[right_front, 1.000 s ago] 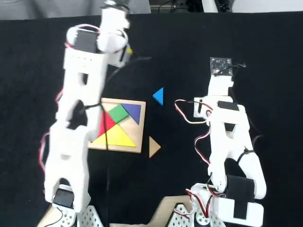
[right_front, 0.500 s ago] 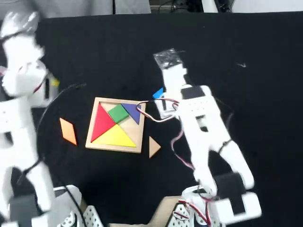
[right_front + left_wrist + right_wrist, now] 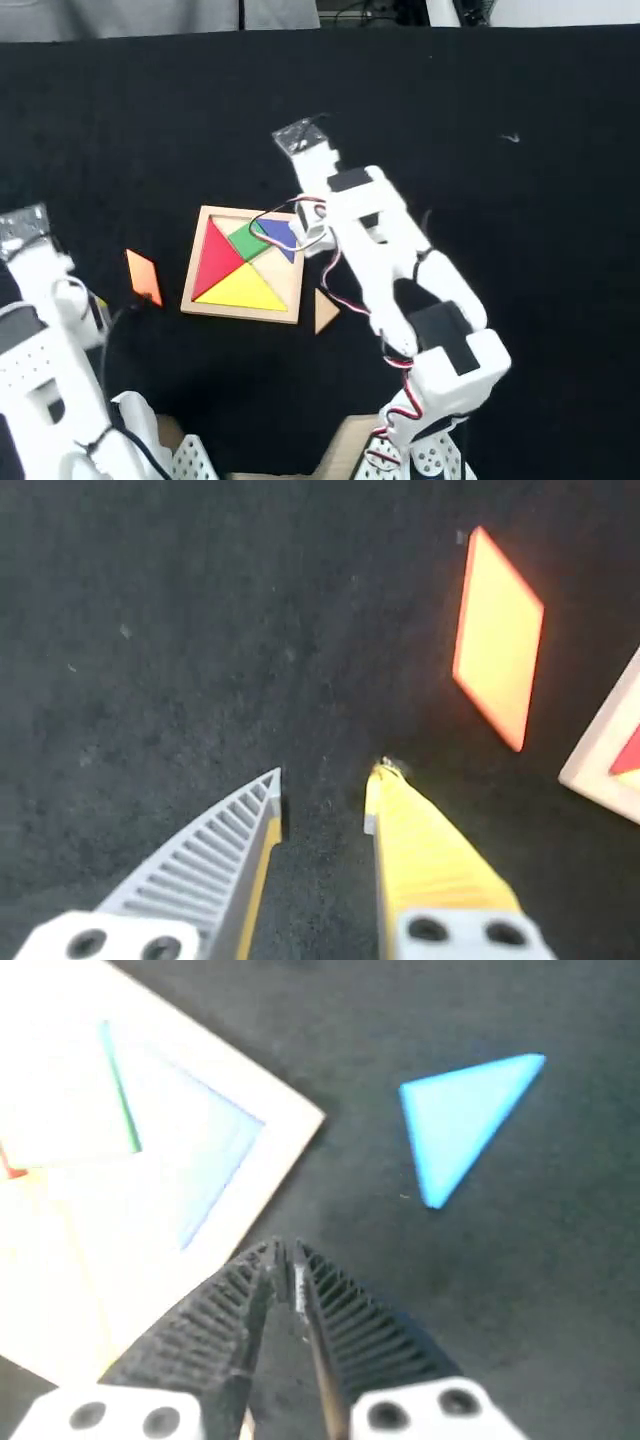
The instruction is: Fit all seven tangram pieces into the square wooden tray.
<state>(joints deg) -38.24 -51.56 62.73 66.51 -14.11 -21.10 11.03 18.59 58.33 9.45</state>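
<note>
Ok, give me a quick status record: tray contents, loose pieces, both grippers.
tray: square wooden tray, partly filled
inside: red triangle, yellow triangle, green square, purple triangle
outside: orange parallelogram on the left arm's side; tan wooden triangle by a tray corner; light blue triangle off another corner
left gripper: open, empty, near the orange parallelogram
right gripper: shut, empty, just off the tray's edge, near the light blue triangle

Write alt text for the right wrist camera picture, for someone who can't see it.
The right gripper, jaws shut on nothing, hangs over the black table by a corner of the wooden tray. A blue triangle lies flat on the table, apart from the tray.
</note>
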